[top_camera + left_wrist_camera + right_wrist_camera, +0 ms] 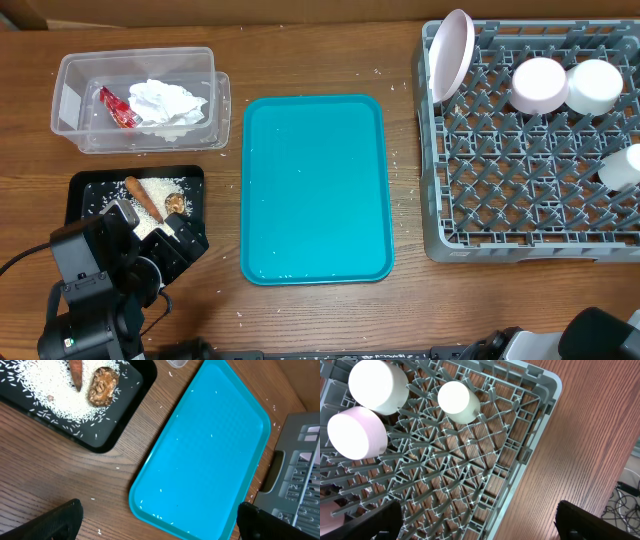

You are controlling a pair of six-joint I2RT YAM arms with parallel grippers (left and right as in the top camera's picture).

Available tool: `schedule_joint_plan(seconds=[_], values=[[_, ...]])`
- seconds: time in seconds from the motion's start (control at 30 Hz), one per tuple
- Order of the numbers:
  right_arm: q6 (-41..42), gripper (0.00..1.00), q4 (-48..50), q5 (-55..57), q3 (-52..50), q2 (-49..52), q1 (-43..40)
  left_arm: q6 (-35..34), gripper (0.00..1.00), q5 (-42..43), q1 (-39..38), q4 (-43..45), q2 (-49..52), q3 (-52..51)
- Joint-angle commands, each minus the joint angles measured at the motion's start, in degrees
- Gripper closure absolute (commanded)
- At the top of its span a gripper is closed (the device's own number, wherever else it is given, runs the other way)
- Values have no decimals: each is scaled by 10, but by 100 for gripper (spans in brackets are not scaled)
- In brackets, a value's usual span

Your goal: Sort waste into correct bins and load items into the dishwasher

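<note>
Two tools, both released: left tool (162, 522), fingers spread wide with nothing between them, poised over the tabletop (320, 50) at the near left corner of the teal tray (315, 190); right tool (479, 520), likewise spread and bare, over the near part of the dish rack (430, 200).

One teal tray, flat at centre, bare but for stray grains; long axis running away from the robot; lies to the right of the left tool and left of the rack, apart from both.

Rack contents: pink plate (450, 52) on edge at the far left corner; pink cup (540, 85) and two white cups (595, 85), upturned.

One clear bin (70, 75), far left, holding tissue (165, 102) and a red wrapper (118, 106).

One black tray (85, 185), near left, holding rice (160, 190) and food scraps.

Judgement: the teal tray looks to be the remaining piece for the rack; the left arm is plainly nearer, and a grasp on the tray's near short edge or left long edge seems the likeliest approach.
</note>
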Motion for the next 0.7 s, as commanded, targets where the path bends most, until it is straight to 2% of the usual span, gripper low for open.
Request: schedule_joint_plan(seconds=[0.0, 0.17, 0.3, 0.37, 0.5, 0.67], values=[[-1, 0, 2, 2, 0, -3, 0, -10, 0, 10, -1, 1, -1, -5], [-1, 0, 2, 2, 0, -3, 0, 15, 0, -16, -15, -45, -3, -5], [-1, 0, 2, 2, 0, -3, 0, 65, 0, -53, -107, -2, -14, -27], [-1, 0, 2, 2, 0, -3, 0, 95, 0, -69, -159, 60, -26, -52], [-1, 0, 2, 2, 0, -3, 0, 160, 0, -90, -239, 240, -58, -136], [-2, 0, 2, 2, 0, -3, 0, 175, 0, -95, -255, 441, -116, -275]])
